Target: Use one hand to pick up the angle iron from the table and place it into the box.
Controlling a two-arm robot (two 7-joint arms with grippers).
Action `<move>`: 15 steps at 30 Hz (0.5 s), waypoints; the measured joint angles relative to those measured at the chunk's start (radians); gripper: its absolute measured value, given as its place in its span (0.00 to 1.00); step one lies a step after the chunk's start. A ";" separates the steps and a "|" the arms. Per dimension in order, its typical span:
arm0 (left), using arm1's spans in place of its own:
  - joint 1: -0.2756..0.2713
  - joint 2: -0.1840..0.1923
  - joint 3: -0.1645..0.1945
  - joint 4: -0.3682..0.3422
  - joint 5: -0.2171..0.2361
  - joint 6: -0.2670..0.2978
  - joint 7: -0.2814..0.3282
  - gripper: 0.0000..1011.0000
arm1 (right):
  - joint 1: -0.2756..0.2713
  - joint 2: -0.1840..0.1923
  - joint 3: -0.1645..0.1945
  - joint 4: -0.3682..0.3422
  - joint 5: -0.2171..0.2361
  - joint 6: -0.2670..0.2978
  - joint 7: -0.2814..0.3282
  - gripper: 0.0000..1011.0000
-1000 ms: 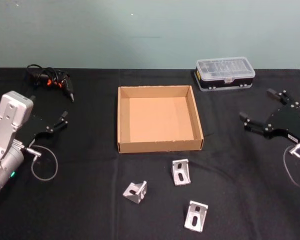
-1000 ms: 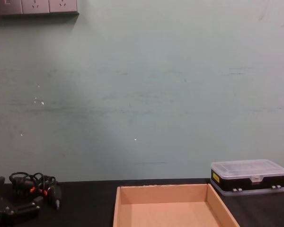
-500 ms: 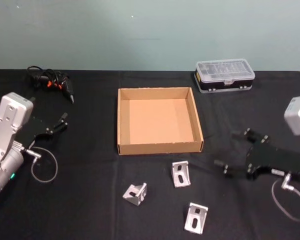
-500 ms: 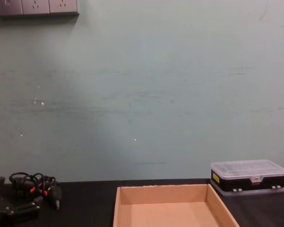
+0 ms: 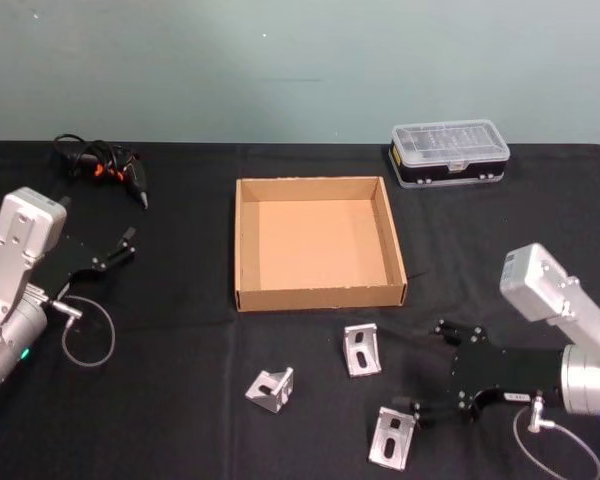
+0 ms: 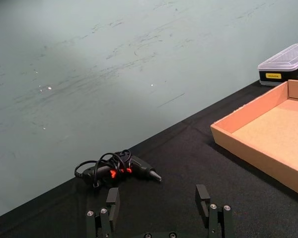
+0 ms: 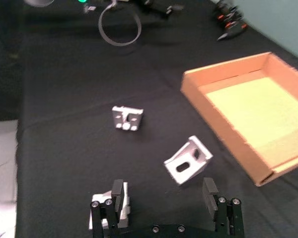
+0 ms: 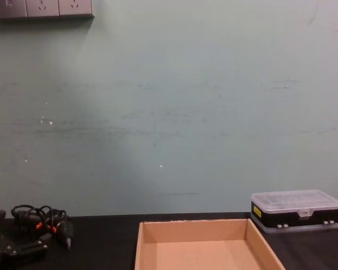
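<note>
Three silver angle irons lie on the black table (image 5: 180,330) in front of the tan cardboard box (image 5: 320,295): one near the box (image 5: 361,348), one to the left (image 5: 271,385), one at the front (image 5: 392,435). My right gripper (image 5: 430,370) hovers open just right of the front and near-box irons, holding nothing. In the right wrist view the gripper (image 7: 163,196) has the front iron (image 7: 109,210) by one finger, the near-box iron (image 7: 188,159) ahead, the third iron (image 7: 127,118) farther off, and the box (image 7: 218,119) beyond. My left gripper (image 5: 115,250) stays open at the table's left.
A black case with a clear lid (image 5: 449,150) stands behind the box on the right. A black tool with a coiled cable (image 5: 105,165) lies at the back left, ahead of the left gripper (image 6: 157,198). The box (image 8: 194,225) holds nothing.
My right arm has swung from the table's right side down and inward to the front, ending beside the angle irons. The left arm has hardly moved.
</note>
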 joint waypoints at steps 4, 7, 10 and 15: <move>0.000 0.000 0.000 0.000 0.000 0.000 0.000 0.99 | 0.023 -0.004 -0.037 0.011 -0.023 0.014 0.029 0.99; 0.000 0.000 0.000 0.000 0.000 0.000 0.000 0.99 | 0.032 -0.007 -0.055 0.016 -0.030 0.020 0.043 0.99; 0.000 0.000 0.000 0.000 0.000 0.000 0.000 0.99 | 0.040 -0.009 -0.071 0.020 -0.036 0.024 0.052 0.99; 0.000 0.000 0.000 0.000 0.000 0.000 0.000 0.99 | 0.047 -0.009 -0.086 0.024 -0.040 0.026 0.060 0.99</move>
